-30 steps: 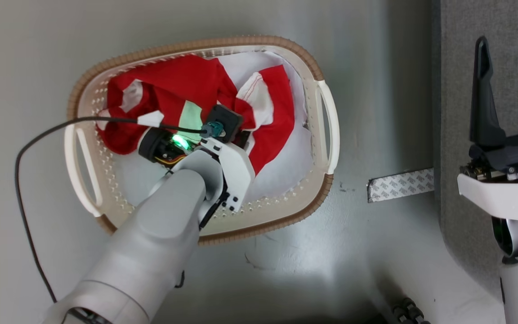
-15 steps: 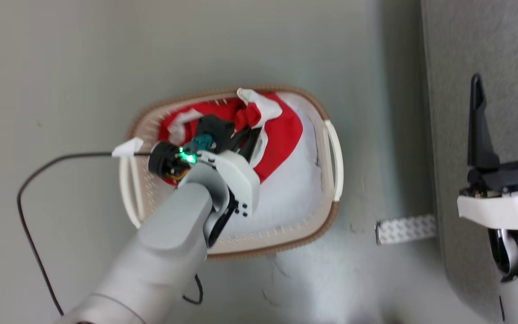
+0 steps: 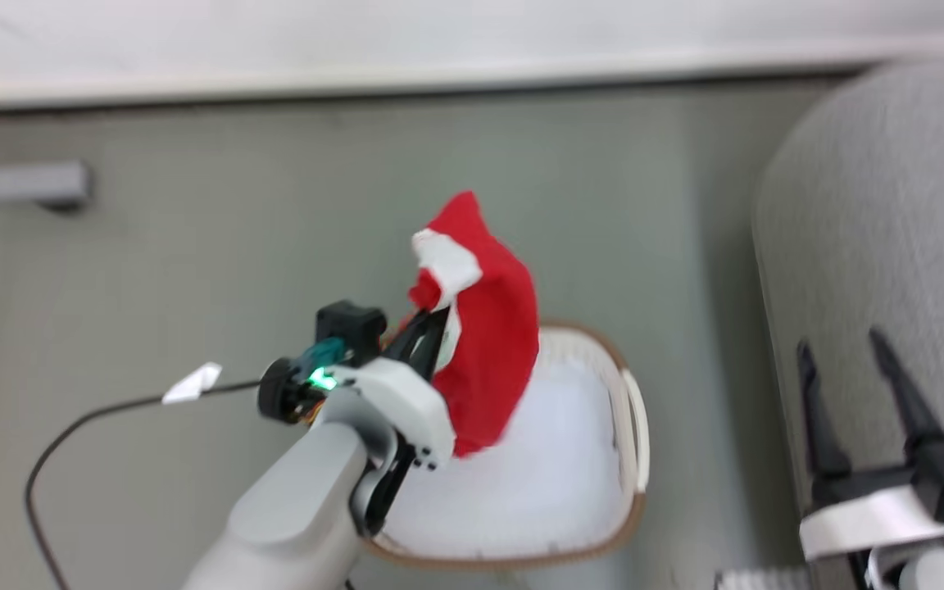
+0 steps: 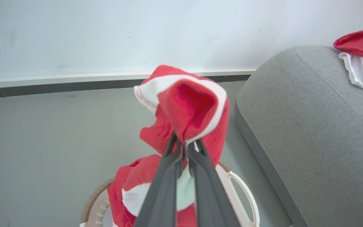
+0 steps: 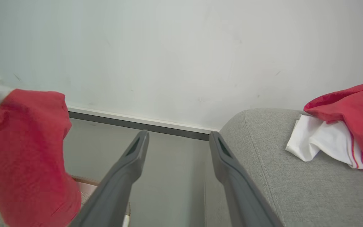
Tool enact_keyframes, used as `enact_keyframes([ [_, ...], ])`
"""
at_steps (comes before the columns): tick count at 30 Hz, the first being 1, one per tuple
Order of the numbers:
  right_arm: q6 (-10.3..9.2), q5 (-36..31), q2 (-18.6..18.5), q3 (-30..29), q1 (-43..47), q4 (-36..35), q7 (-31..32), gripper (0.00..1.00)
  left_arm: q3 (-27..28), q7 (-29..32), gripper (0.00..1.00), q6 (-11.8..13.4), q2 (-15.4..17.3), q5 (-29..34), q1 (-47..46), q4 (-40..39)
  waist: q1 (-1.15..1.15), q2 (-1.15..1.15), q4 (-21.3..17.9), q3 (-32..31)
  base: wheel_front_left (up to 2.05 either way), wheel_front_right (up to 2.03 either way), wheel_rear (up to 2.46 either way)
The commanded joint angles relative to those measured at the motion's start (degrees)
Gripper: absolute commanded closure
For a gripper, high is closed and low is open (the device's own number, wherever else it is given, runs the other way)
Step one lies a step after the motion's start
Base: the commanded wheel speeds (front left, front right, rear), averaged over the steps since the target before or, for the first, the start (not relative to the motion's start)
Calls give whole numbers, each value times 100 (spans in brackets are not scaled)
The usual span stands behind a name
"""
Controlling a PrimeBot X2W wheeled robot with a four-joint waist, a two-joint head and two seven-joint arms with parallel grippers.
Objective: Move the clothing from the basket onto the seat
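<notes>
A black cable (image 3: 230,388) with a white tag (image 3: 192,383) trails over the grey floor (image 3: 275,246) below a white wall (image 3: 439,33).

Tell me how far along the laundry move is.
Done: one red-and-white garment lies on the grey sofa. In hand: the left gripper is shut on another red garment, hanging over the laundry basket. Left: carry it to the sofa and release. The right gripper is open, empty.
</notes>
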Motion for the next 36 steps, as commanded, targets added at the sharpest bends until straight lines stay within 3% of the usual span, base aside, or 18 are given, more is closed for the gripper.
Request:
enact_keyframes([
  [1, -13, -25, -21, 5, 163, 48, -16, 0, 10, -38, 100, 20, 72, -20, 167, -83, 2, 0, 410, -903, 0, 0, 0],
  [13, -13, -19, 85, 240, 1209, 292, -9, 0, 180, 535, 100, 603, 933, -147, 990, -1961, 2, 0, 661, -2301, 0, 0, 0],
  [24, -14, 79, 114, 441, 1753, 219, -8, 0, 351, 1289, 100, 1224, 1798, -111, 1435, -3733, 2, 0, 631, -2719, 0, 0, 0],
  [36, -14, 257, 112, 667, 1892, 52, -8, 0, 285, 1642, 100, 1512, 2001, -35, 1570, -4562, 2, 0, 604, -2772, 0, 0, 0],
])
